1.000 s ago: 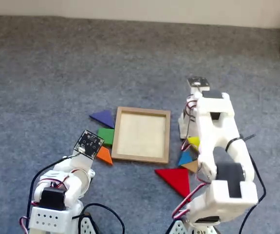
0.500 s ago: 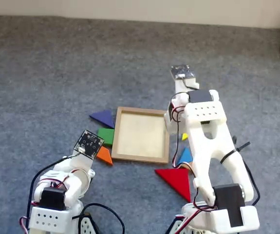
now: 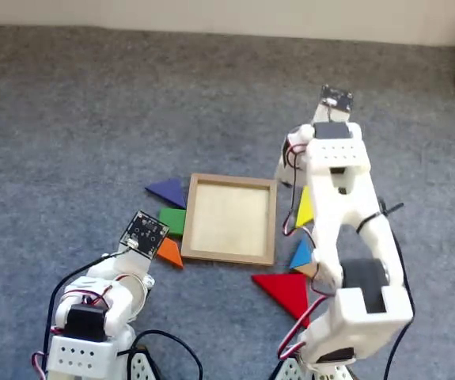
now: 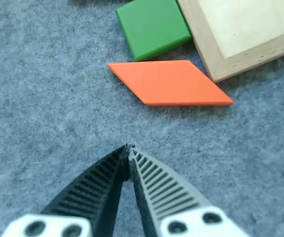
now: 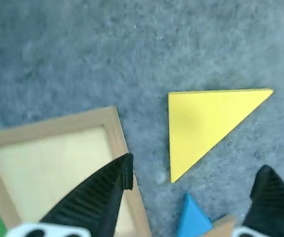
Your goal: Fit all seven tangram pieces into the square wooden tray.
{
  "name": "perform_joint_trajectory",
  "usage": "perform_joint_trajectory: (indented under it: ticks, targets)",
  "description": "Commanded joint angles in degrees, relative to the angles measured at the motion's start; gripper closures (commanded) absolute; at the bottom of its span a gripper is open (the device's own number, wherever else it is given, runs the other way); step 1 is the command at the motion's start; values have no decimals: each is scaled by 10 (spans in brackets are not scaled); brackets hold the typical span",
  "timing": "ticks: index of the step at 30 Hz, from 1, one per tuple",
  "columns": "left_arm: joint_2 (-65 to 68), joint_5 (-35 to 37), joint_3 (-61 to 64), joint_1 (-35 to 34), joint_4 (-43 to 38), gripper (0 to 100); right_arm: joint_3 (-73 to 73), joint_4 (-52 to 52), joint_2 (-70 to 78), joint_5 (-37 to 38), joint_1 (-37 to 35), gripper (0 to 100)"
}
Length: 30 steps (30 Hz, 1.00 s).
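The square wooden tray [image 3: 231, 180] lies empty in the middle of the grey carpet. Along its left rim sit a purple triangle [image 3: 168, 191], a green square [image 3: 173, 220] and an orange parallelogram [image 3: 169, 252]. Off the right rim are a yellow triangle [image 3: 305, 207], a blue triangle [image 3: 301, 255], a tan piece [image 3: 310, 270] and a big red triangle [image 3: 285, 291]. My right gripper [image 5: 196, 168] hangs open above the yellow triangle [image 5: 206, 123] and the tray's corner [image 5: 58, 129]. My left gripper [image 4: 129, 148] is shut and empty, just short of the orange parallelogram [image 4: 171, 83].
The right arm [image 3: 334, 158] stretches over the pieces on the right and partly covers them. The left arm [image 3: 100, 309] is folded at the near left. Open carpet lies beyond the tray; a pale wall runs along the far edge.
The right arm swung toward the tray's right rim, then back out to the far right. The yellow triangle is now uncovered, slightly farther away. The left arm stayed still.
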Motion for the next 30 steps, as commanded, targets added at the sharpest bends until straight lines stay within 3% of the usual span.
perform_joint_trajectory:
  ticks: [1, 30]
  targets:
    - [-15, -4, 11, -3, 2, 995, -66, 12, 22, -31, 7, 623]
    - [-15, -4, 11, -3, 2, 995, -190, 6, 213, -76, 65, 623]
